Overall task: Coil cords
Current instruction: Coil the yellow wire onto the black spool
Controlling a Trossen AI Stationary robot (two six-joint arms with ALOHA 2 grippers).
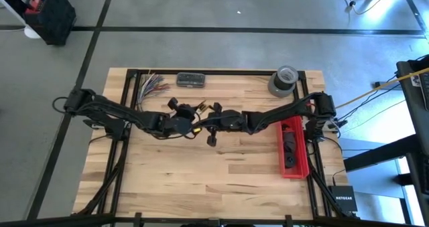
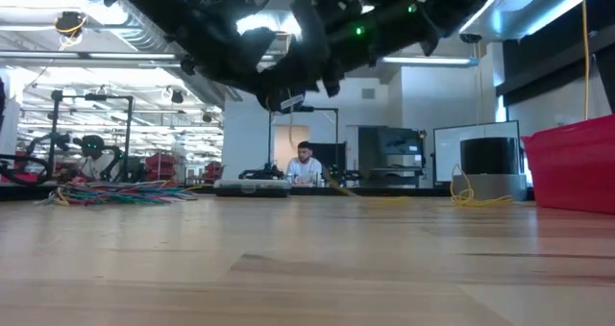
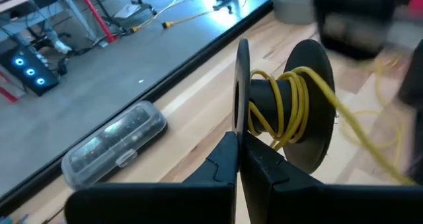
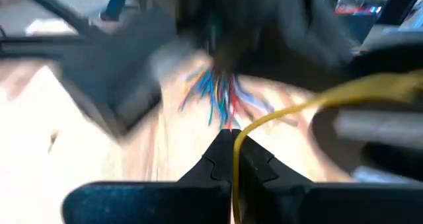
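A black spool with a yellow cord wound round its hub hangs above the middle of the table, with my left gripper shut on it. From the spool the cord runs off to my right gripper, which is shut on it. Both grippers meet over the table's middle, left and right. Slack loops of cord lie on the wood beyond the spool. My left gripper pinches the edge of the spool's nearer flange between its two fingers, coming at it nearly level, tipped a little down. The spool is lifted clear of the table, its axis about level. My right gripper has the yellow cord between its shut fingers, lying along the gap. From the fingertips the cord arcs up and away, clear of the table.
A clear plastic case and a bundle of multicoloured wires lie at the far edge. A grey tape roll stands at the far right. A red bin sits along the right side.
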